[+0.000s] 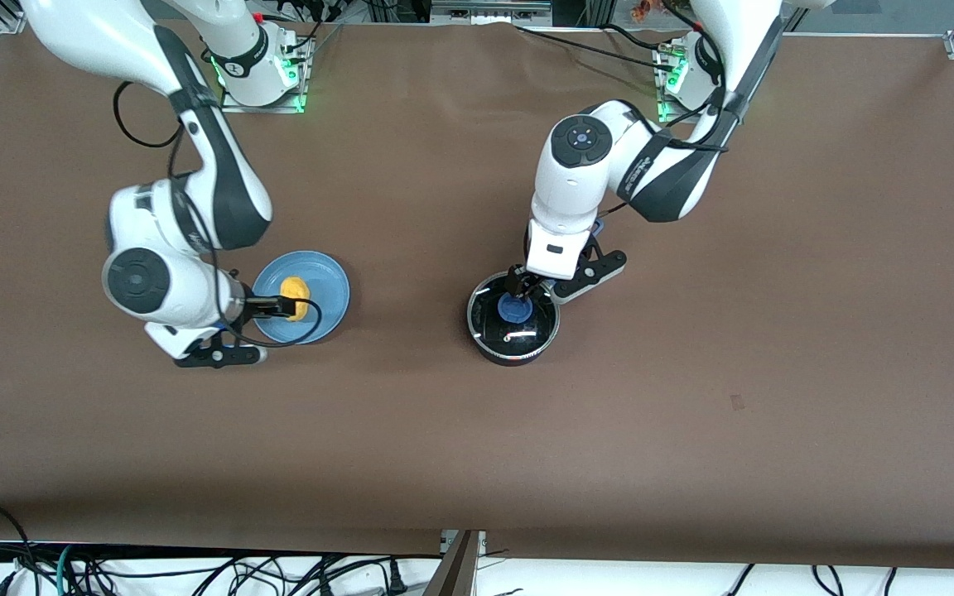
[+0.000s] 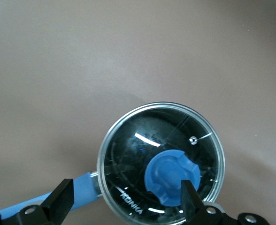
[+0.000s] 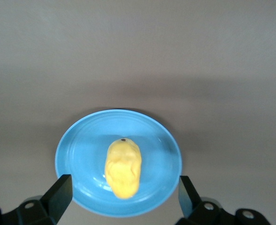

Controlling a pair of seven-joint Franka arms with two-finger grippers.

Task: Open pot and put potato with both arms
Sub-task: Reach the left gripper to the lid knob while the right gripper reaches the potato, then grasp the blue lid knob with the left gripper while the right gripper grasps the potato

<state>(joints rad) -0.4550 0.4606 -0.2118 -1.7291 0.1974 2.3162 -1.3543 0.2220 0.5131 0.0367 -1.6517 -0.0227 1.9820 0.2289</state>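
Pot (image 1: 513, 324) with its glass lid (image 2: 161, 161) on sits mid-table, a little toward the left arm's end and well away from every edge. The left gripper (image 1: 518, 288) hovers over the blue knob (image 2: 172, 183), jaws apart and off-centre, so closing now could pinch the knob's rim and let the lid slip. The potato (image 1: 296, 296) lies on a blue plate (image 1: 330, 285) toward the right arm's end, and the right gripper (image 1: 288, 308) hangs over it, jaws wide apart. That smooth lump could roll off if nudged.
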